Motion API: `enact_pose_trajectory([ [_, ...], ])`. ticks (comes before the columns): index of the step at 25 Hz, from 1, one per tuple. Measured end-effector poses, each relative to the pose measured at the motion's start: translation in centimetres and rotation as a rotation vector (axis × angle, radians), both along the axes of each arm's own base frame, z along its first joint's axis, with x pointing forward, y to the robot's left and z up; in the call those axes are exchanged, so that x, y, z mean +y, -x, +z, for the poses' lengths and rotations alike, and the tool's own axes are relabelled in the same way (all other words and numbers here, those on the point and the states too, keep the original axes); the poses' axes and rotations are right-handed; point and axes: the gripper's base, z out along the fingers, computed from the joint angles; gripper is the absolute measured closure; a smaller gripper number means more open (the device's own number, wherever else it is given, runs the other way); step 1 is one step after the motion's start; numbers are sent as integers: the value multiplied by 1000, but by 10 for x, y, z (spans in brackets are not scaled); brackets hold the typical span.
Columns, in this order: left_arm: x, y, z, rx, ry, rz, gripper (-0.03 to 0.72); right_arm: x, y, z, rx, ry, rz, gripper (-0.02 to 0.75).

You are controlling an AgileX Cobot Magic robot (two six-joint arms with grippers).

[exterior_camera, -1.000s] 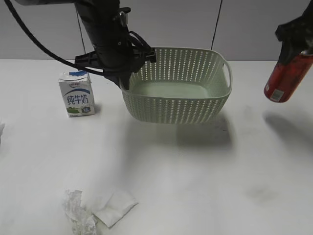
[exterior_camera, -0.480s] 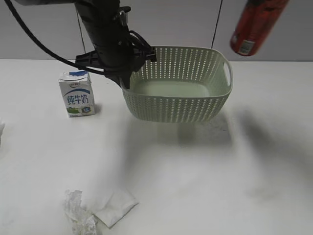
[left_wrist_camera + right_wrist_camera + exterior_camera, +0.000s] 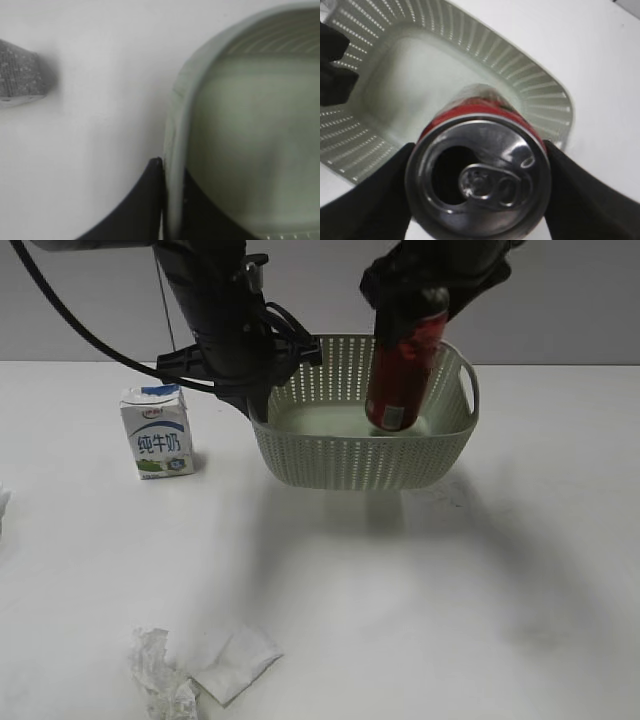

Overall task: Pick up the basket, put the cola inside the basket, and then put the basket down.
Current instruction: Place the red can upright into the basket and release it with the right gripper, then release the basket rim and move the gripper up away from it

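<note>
A white table [image 3: 420,620] fills the scene. At its centre, toward twelve o'clock, the left gripper [image 3: 262,400] holds a pale green basket [image 3: 345,455] lifted just off the surface, to judge by the shadow beneath it. Its fingers are pinched on the basket's left rim, one inside and one outside, as the left wrist view confirms with the rim [image 3: 175,150] running between two dark fingers.

At one o'clock from the basket's centre, the right gripper [image 3: 432,292] holds the cola [image 3: 402,368], a tall slim red can, by its upper end. Its fingers are clamped on either side of the silver top [image 3: 479,172]. The can hangs nearly upright, slightly tilted, with its lower end already below the basket rim, over the right half of the floor. Whether it touches the floor cannot be told.

To do this step well, the right arm should probably lower the can straight down until it rests on the floor, keeping clear of the far wall, and only then let go; the left gripper should hold the basket level meanwhile.

The basket is rectangular plastic with rounded corners, lattice-punched walls and a smooth floor. The can is glossy metal with an open pull-tab hole. A milk carton [image 3: 157,433] stands at nine o'clock; crumpled paper [image 3: 200,665] lies at seven o'clock.
</note>
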Motion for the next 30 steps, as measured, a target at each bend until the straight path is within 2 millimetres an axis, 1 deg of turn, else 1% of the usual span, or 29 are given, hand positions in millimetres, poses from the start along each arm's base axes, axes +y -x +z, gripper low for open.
enact_pose_trajectory([
  [3,0,0,0,0,0,-1,689,8,-11,-26,43,23,1,224],
  [5,0,0,0,0,0,-2,689,11,-15,-39,70,34,3,224],
  [9,1,0,-2,4,-17,-8,688,14,-17,-44,82,24,12,214],
  [12,1,0,-1,5,-16,-7,688,14,-16,-44,86,16,15,151],
  [15,1,0,-1,4,-14,-7,688,14,-14,-39,87,8,17,126],
  [17,1,0,-1,2,-12,-7,688,13,-12,-30,80,3,17,122],
  [21,1,0,-1,0,-10,-6,688,6,-12,-5,56,-17,5,122],
  [23,1,0,-1,0,-10,-6,688,-4,-16,4,43,-33,-20,122],
  [25,1,0,-1,0,-10,-6,688,-21,-18,13,36,-38,-56,122],
  [27,0,0,-1,1,-7,-6,688,-42,-22,24,17,-49,-104,122],
  [30,0,0,-1,0,-5,-5,688,-84,-27,38,-14,-63,-205,123],
])
